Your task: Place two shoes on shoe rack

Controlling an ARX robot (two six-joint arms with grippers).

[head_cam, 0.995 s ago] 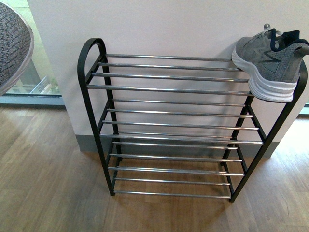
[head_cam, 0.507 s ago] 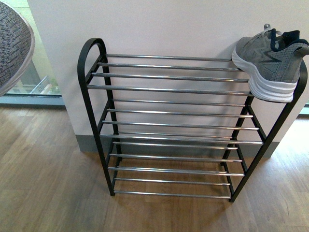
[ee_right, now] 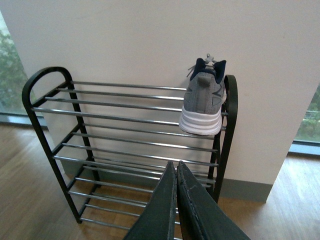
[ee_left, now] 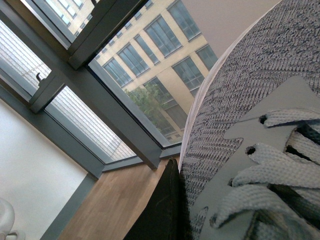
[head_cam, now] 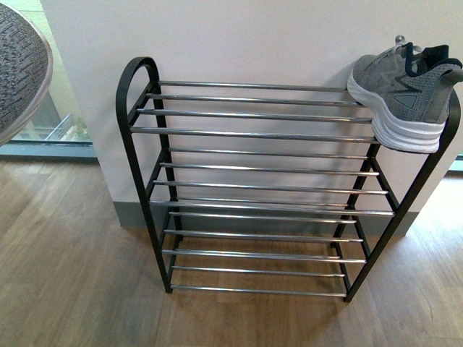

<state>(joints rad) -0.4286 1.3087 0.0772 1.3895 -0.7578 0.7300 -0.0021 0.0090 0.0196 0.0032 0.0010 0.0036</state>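
One grey sneaker [head_cam: 404, 94] with a thick white sole rests on the top tier of the shoe rack [head_cam: 253, 134], at its right end, heel towards me; the right wrist view shows this sneaker [ee_right: 202, 100] heel-on. The other grey sneaker [ee_left: 260, 125] fills the left wrist view, and my left gripper [ee_left: 176, 172] is shut on it, one dark finger [ee_left: 162, 215] pressed against its knit side. In the front view this held sneaker [head_cam: 18, 65] shows only at the far upper left, left of the rack. My right gripper [ee_right: 175, 167] is shut and empty, in front of the rack [ee_right: 125, 130].
The rack stands on a wooden floor [head_cam: 72, 275] against a white wall [head_cam: 253, 36]. Its three lower tiers and the left part of the top tier hold nothing. A floor-to-ceiling window [ee_left: 125, 75] lies to the left of the wall.
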